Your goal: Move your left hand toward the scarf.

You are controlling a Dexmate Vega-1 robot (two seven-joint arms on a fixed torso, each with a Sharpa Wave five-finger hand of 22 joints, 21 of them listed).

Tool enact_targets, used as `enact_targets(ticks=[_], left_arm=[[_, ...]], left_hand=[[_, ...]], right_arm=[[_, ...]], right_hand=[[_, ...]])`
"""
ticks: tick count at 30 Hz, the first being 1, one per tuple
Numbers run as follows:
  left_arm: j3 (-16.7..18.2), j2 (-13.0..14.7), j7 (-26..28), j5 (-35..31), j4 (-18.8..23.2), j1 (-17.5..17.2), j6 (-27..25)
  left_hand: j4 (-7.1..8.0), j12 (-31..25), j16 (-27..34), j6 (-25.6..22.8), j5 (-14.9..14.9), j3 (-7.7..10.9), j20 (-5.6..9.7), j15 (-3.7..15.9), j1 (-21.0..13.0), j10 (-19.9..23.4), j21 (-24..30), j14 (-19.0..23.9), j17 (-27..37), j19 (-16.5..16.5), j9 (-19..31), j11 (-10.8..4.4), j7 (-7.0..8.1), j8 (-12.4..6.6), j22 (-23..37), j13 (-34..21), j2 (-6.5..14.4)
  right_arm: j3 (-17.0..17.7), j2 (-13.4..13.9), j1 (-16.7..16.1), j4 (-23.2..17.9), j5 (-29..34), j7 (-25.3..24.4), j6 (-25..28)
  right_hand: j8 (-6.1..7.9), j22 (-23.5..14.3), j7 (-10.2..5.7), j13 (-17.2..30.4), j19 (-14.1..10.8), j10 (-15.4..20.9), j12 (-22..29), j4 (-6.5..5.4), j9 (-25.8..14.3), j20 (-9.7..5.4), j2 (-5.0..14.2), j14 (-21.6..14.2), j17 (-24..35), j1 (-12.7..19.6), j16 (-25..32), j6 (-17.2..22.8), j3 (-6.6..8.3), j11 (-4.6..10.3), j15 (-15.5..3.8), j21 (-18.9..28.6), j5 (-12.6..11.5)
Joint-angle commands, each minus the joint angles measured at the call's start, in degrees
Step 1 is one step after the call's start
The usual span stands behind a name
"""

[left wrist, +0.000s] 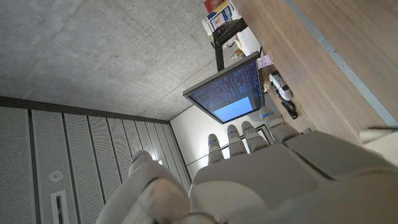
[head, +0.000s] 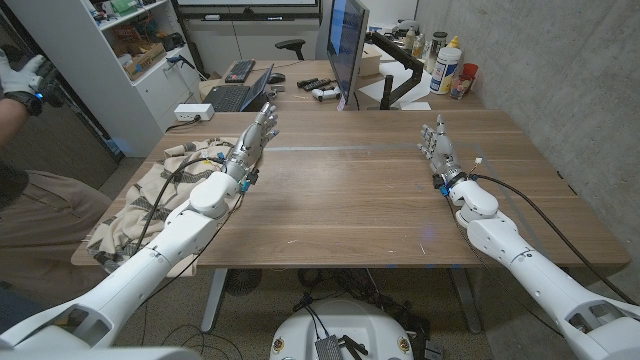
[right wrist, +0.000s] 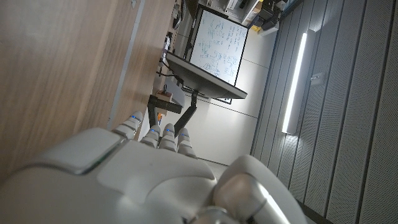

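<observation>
1. A person's gloved hand point(head: 22, 76) shows at the far left edge of the head view, well apart from the wooden table point(head: 350, 200).
2. The scarf point(head: 150, 195), cream with a dark check, lies bunched on the table's left end, part of it draped over the near edge.
3. The left hand point(head: 254, 138) is raised over the table just to the right of the scarf's far end, not touching it; its fingers point(left wrist: 239, 140) are stretched out straight, side by side, and hold nothing.
4. A monitor point(head: 346, 45) stands beyond the table's far edge, near the middle.
5. The right hand point(head: 437, 146) is raised over the table's right half, well apart from the scarf, fingers straight and apart, holding nothing.
</observation>
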State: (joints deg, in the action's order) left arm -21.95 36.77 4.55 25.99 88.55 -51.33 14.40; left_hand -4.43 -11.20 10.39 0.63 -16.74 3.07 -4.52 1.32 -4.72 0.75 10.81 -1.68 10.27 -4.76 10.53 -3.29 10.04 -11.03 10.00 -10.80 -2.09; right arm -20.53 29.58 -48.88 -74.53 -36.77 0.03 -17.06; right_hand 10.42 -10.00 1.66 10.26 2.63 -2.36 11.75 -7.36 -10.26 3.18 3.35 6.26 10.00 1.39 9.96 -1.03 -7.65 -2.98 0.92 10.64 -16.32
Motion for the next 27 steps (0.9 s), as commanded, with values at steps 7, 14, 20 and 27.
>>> enact_targets(ticks=[7,14,20,27], left_arm=[[1.7,3.3,3.2,-3.2,6.2,-2.8,-2.0],[2.6,4.9,4.9,-4.8,8.9,-4.4,-3.5],[3.7,6.1,6.6,-6.1,11.3,-6.1,-4.5],[5.0,7.2,8.0,-6.6,13.7,-8.0,-6.4]], left_hand=[[-0.49,-0.1,0.1,0.1,-0.2,-0.08,-0.47,-0.13,-0.7,-0.4,0.0,-0.3,0.1,0.3,0.3,-0.02,-0.19,-0.13,0.2,-0.1,0.2],[-0.52,-0.1,0.1,0.1,-0.2,-0.08,-0.55,-0.22,-0.7,-0.5,0.0,-0.5,0.1,0.4,0.3,0.04,-0.22,-0.13,0.2,-0.1,0.3],[-0.55,0.0,0.1,0.1,-0.2,-0.09,-0.58,-0.36,-0.8,-0.7,0.0,-0.6,0.1,0.4,0.3,0.12,-0.24,-0.15,0.2,-0.1,0.4],[-0.58,0.0,0.1,0.1,-0.1,-0.09,-0.78,-0.41,-0.8,-0.9,0.0,-0.8,0.1,0.6,0.3,0.08,-0.23,-0.17,0.2,-0.1,0.4]], right_arm=[[-0.1,-0.1,-0.2,0.2,0.5,-0.4,-0.5],[0.3,-0.1,-0.4,0.5,0.1,-0.5,-0.8],[0.5,-0.2,-0.4,1.0,-0.3,0.0,-1.1],[0.3,-0.4,0.0,1.9,0.0,0.5,-1.7]], right_hand=[[0.25,-0.2,0.27,0.3,0.4,-0.1,0.2,0.0,-0.2,0.08,0.77,0.7,0.1,0.0,0.3,-0.2,-0.4,-0.61,-0.29,0.1,-0.4],[0.25,-0.2,0.26,0.3,0.5,-0.2,0.2,0.04,-0.2,0.09,0.77,0.7,0.1,0.1,0.3,-0.2,-0.41,-0.7,-0.24,0.1,-0.4],[0.27,-0.2,0.27,0.3,0.5,-0.2,0.2,0.07,-0.2,0.13,0.77,0.7,0.1,0.1,0.3,-0.2,-0.42,-0.66,-0.31,0.1,-0.4],[0.28,-0.2,0.31,0.3,0.6,-0.3,0.2,0.11,-0.2,0.1,0.78,0.8,0.1,0.2,0.3,-0.2,-0.43,-0.61,-0.3,0.1,-0.4]])
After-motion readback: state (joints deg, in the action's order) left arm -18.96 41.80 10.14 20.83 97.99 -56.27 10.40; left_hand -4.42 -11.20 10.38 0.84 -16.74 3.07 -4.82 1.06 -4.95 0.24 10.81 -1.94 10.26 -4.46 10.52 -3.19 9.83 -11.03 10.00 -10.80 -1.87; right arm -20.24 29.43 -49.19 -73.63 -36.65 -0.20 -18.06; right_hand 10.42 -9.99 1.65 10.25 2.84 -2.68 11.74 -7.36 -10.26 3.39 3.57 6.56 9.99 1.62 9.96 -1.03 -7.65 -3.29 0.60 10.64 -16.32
